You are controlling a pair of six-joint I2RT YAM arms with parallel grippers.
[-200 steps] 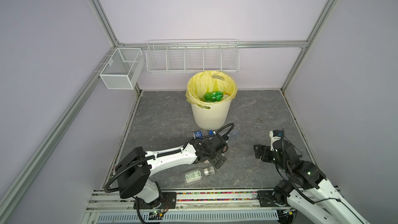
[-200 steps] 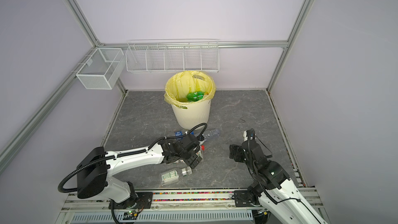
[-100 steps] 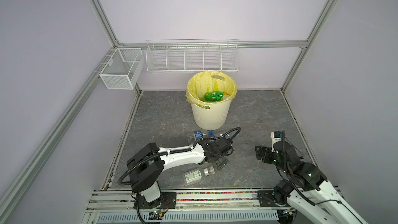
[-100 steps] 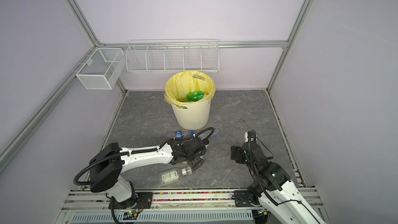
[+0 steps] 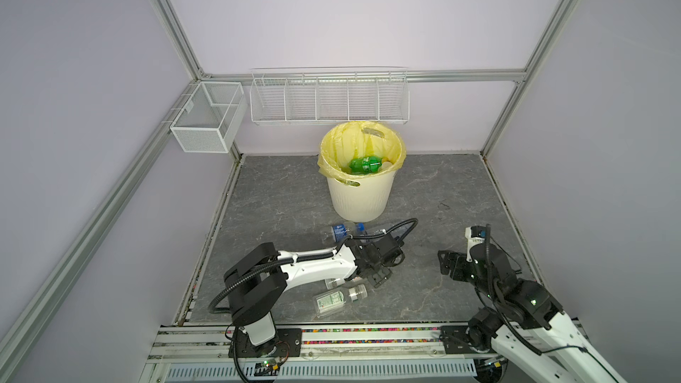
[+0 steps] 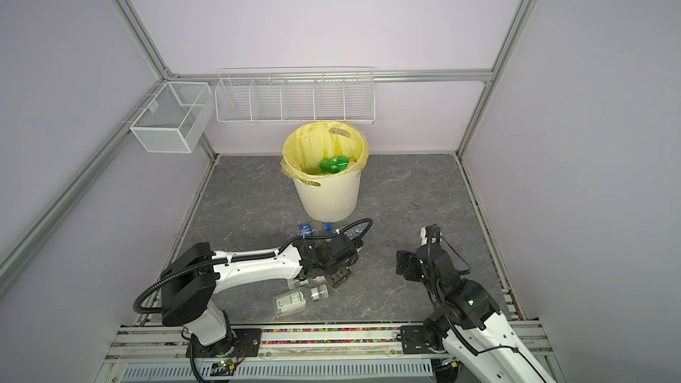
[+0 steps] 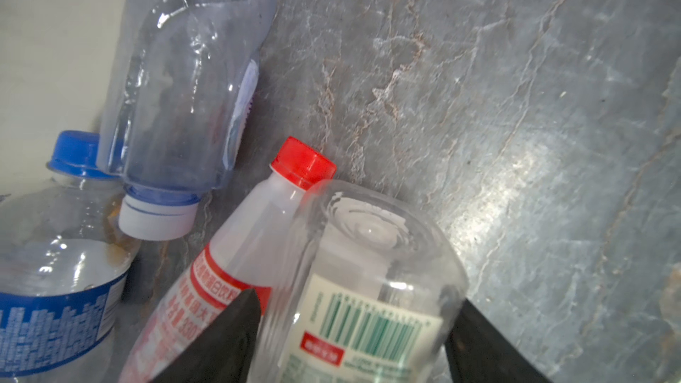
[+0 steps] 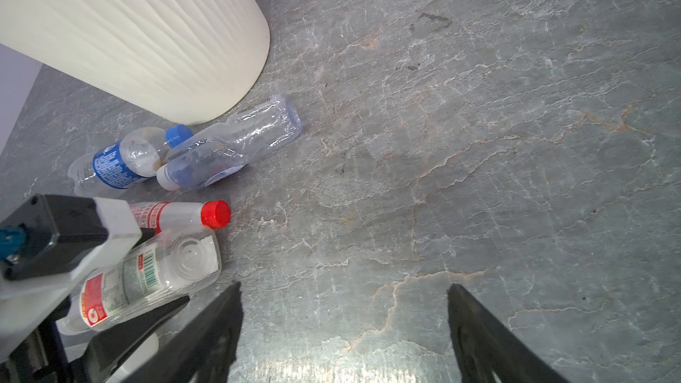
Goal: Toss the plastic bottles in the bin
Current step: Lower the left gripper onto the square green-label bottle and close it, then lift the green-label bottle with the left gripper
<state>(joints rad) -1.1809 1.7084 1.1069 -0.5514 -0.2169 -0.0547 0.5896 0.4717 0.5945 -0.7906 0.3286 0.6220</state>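
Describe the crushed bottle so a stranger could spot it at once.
Find the cream ribbed bin. Two bottles lie on the floor right at its foot. The crushed bottle is the flattened clear one with a white cap, and it rests against a round bottle that has a blue cap and a blue label.

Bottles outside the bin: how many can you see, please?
5: blue-capped bottle, crushed bottle by the bin; red-capped bottle; barcode bottle between left jaws; front bottle near the rail. More may be hidden.

White arms (image 5: 317, 270), black corrugated cables (image 5: 405, 220)
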